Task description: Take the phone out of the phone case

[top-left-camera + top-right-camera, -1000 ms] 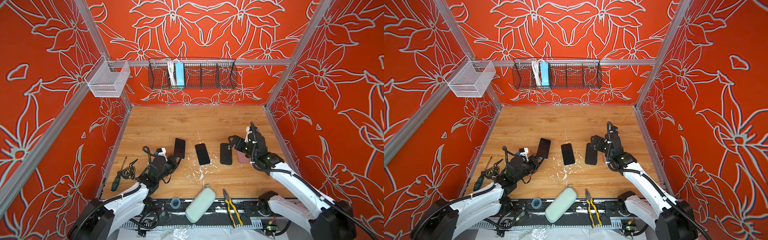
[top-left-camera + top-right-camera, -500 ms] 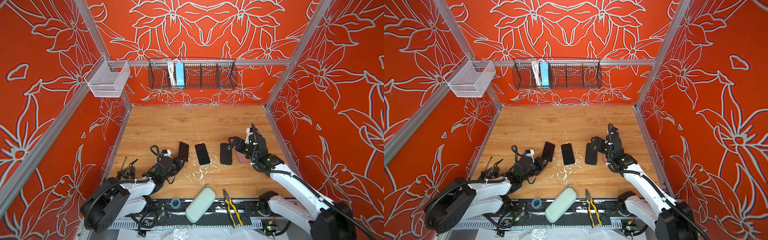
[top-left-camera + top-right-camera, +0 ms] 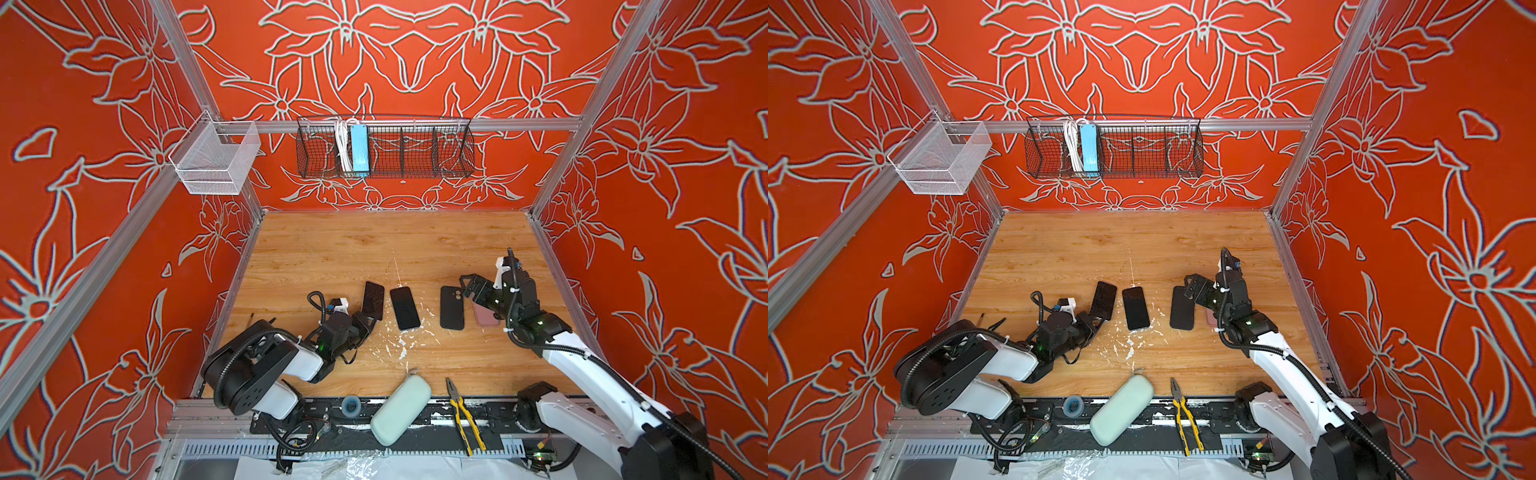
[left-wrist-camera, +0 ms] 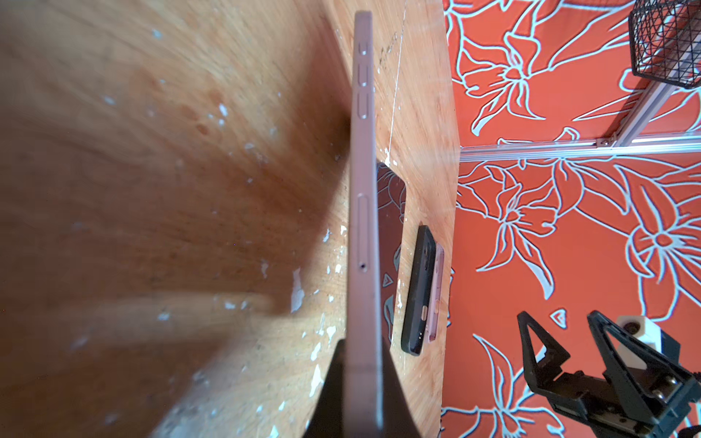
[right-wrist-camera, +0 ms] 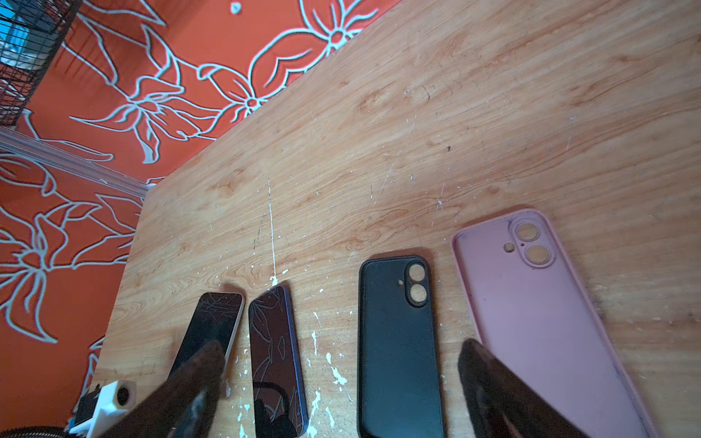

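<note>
Left wrist view shows the left hand (image 4: 362, 364) clamped on the near end of the phone (image 4: 363, 189), a slim pale-pink body seen edge-on. The right wrist view shows its dark screen with reflections. It is low at the tabletop (image 3: 374, 249), just beside a blue-edged phone (image 3: 405, 307); whether it touches the wood cannot be told. The black case (image 3: 451, 307) and pink case (image 5: 538, 303) lie empty, so extraction looks done. The likely next move is to lay it flat and release. The right hand (image 3: 473, 286) hovers wide open above the 2 cases.

Pliers (image 3: 456, 400); pale pouch (image 3: 400, 409); tape roll (image 3: 350, 405); wire basket (image 3: 415, 156)
</note>
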`<move>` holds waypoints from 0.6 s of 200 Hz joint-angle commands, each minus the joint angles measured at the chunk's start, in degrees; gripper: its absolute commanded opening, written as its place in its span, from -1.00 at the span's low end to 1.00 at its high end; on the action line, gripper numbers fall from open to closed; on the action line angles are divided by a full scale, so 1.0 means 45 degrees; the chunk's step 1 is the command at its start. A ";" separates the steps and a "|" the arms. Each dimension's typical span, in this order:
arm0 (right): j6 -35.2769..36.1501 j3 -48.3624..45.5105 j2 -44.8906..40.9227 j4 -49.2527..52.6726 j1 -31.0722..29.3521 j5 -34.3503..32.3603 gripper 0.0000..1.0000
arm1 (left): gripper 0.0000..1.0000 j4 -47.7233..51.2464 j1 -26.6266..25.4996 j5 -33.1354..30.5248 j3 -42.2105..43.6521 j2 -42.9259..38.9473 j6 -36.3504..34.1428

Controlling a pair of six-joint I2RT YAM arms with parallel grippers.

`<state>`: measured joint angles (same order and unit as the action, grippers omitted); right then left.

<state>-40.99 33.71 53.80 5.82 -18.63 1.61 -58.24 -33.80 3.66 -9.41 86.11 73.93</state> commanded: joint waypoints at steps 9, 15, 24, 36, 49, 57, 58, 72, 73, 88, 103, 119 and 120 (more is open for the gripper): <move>-0.0143 -0.0303 -0.0256 0.0112 0.0139 0.0109 0.95 | -0.72 -0.1149 -0.0181 -0.0242 -0.0140 0.0366 0.0320; -0.0166 -0.0323 -0.0257 0.0092 0.0156 0.0126 0.96 | -0.71 -0.1188 -0.0206 -0.0276 -0.0102 0.0425 0.0329; -0.0166 -0.0363 -0.0266 0.0092 0.0176 0.0148 0.95 | -0.65 -0.1182 -0.0242 -0.0315 -0.0058 0.0468 0.0365; -0.0178 -0.0397 -0.0256 0.0075 0.0203 0.0161 0.96 | -0.55 -0.1124 -0.0293 -0.0379 -0.0030 0.0527 0.0426; -0.0183 -0.0432 -0.0260 0.0034 0.0216 0.0198 0.95 | -0.52 -0.1132 -0.0349 -0.0448 0.0002 0.0664 0.0475; -0.0184 -0.0441 -0.0261 0.0013 0.0232 0.0218 0.95 | -0.52 -0.1160 -0.0377 -0.0443 0.0005 0.0769 0.0503; -0.0186 -0.0441 -0.0268 0.0013 0.0233 0.0214 0.95 | -0.51 -0.1160 -0.0378 -0.0443 0.0013 0.0788 0.0504; -0.0179 -0.0441 -0.0276 0.0014 0.0253 0.0252 0.95 | -0.49 -0.1291 -0.0445 -0.0462 0.0004 0.1006 0.0564; -0.0173 -0.0441 -0.0276 0.0004 0.0254 0.0250 0.95 | -0.49 -0.1303 -0.0451 -0.0472 0.0002 0.1014 0.0583; -0.0199 -0.0499 -0.0349 -0.0006 0.0282 0.0294 0.95 | -0.48 -0.1474 -0.0532 -0.0537 0.0023 0.1245 0.0639; -0.0214 -0.0611 -0.0455 -0.0043 0.0272 0.0318 0.96 | -0.47 -0.1616 -0.0608 -0.0654 0.0111 0.1455 0.0698; -0.0238 -0.0731 -0.0608 -0.0052 0.0295 0.0278 0.96 | -0.45 -0.1739 -0.0670 -0.0791 0.0191 0.1598 0.0778; -0.0242 -0.0743 -0.0618 -0.0058 0.0294 0.0283 0.96 | -0.45 -0.1743 -0.0671 -0.0802 0.0194 0.1603 0.0788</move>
<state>-41.17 31.70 52.38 5.74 -17.96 2.50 -62.06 -36.21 2.09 -9.32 92.20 76.79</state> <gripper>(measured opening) 0.978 0.270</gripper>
